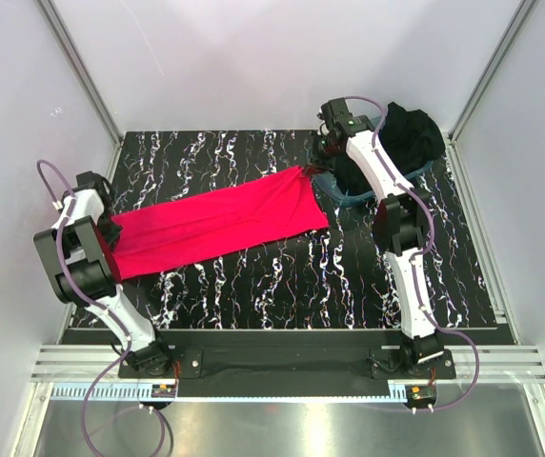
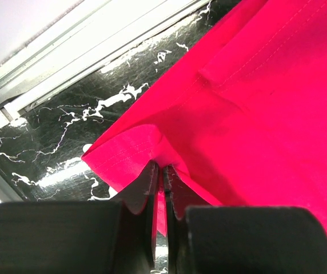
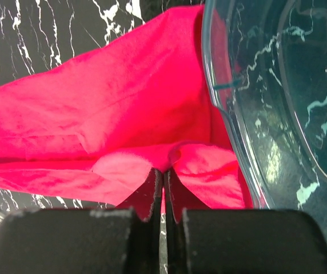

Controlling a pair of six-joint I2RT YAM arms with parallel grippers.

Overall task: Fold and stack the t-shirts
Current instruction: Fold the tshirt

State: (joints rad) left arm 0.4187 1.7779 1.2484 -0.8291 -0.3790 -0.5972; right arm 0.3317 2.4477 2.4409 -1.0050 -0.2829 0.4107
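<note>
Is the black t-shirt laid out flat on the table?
No, the black t-shirt lies bunched in a heap at the teal tub.

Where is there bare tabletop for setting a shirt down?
Bare: far strip between back wall and the red shirt, and the near band between it and the arm bases. Crowded: far right corner, with tub, black shirt and right gripper.
</note>
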